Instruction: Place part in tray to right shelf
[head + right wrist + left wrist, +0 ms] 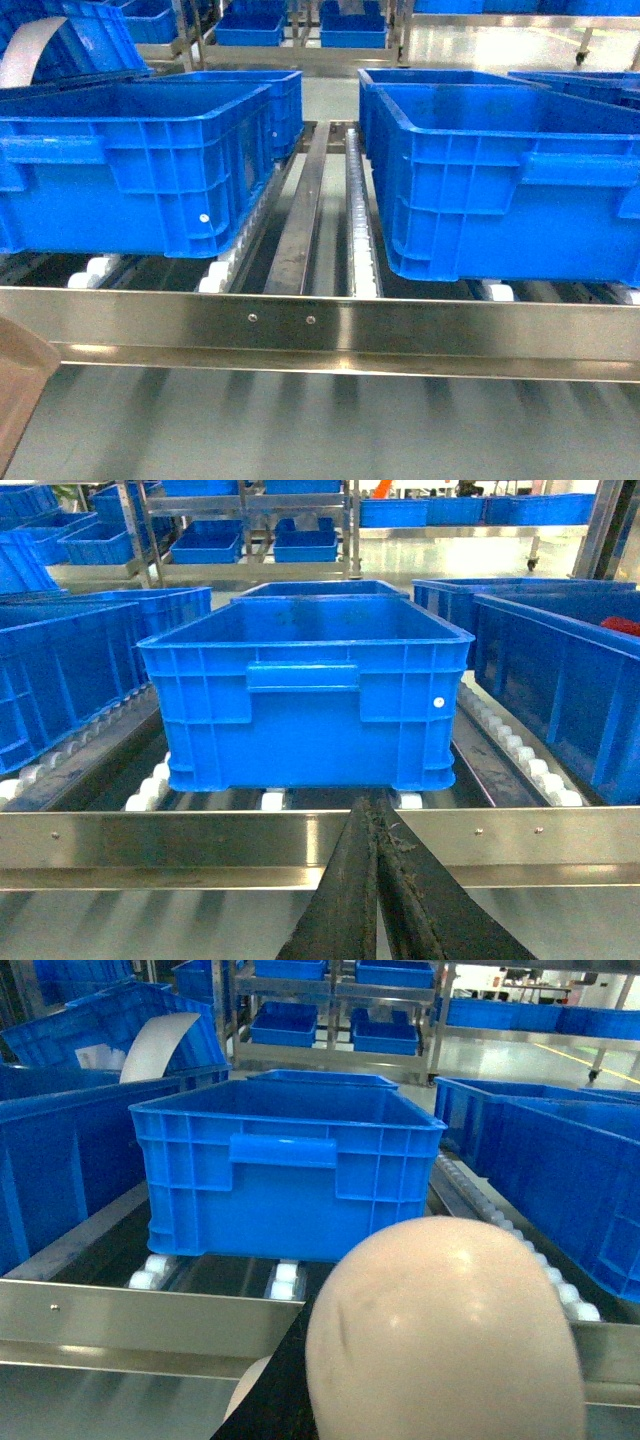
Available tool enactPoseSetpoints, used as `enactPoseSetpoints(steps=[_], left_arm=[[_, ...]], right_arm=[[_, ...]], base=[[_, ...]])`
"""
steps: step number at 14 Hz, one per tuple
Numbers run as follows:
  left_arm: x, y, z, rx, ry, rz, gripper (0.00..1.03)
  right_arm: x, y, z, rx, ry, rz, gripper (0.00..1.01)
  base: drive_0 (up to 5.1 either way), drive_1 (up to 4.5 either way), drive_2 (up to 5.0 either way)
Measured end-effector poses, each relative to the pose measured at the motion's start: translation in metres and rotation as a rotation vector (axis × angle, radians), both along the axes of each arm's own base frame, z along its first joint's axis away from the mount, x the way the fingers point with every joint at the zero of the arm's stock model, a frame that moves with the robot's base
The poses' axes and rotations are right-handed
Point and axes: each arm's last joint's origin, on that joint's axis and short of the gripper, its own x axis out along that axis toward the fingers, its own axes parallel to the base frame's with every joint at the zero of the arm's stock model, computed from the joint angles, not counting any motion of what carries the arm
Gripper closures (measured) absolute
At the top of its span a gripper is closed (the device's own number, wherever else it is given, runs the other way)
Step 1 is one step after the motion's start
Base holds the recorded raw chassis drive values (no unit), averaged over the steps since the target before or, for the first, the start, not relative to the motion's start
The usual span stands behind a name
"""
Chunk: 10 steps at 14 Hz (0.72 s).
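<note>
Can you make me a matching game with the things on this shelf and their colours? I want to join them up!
Things:
1. left crate
2. front rail
3. rollers
4. tray

Colours:
A. white
B. cream
C. bright blue
D. shiny silver

Right pairs: 1-C, 2-D, 3-A, 4-B.

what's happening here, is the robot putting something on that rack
The robot faces a steel roller shelf loaded with big blue crates. The left gripper seems to carry a cream scoop-like tray, which hides its fingers. The right gripper is shut and empty, pointing at a crate. No small blue part is visible.
</note>
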Motion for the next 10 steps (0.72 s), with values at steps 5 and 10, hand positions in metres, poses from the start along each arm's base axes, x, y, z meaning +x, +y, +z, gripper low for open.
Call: enactPoseSetpoints(steps=[5,10], left_arm=[[-0.012,0.0,-0.001,0.001,-0.008,0.001,0.87],[-0.011,0.0,-0.003,0.0,0.008,0.0,0.87]], right_arm=[[0.0,0.0,0.0,0.0,-0.002,0.0,0.99],[0.0,0.0,0.0,0.0,-0.002,0.0,0.99]], base=[[0.0,0.0,0.0],[0.0,0.0,0.0]])
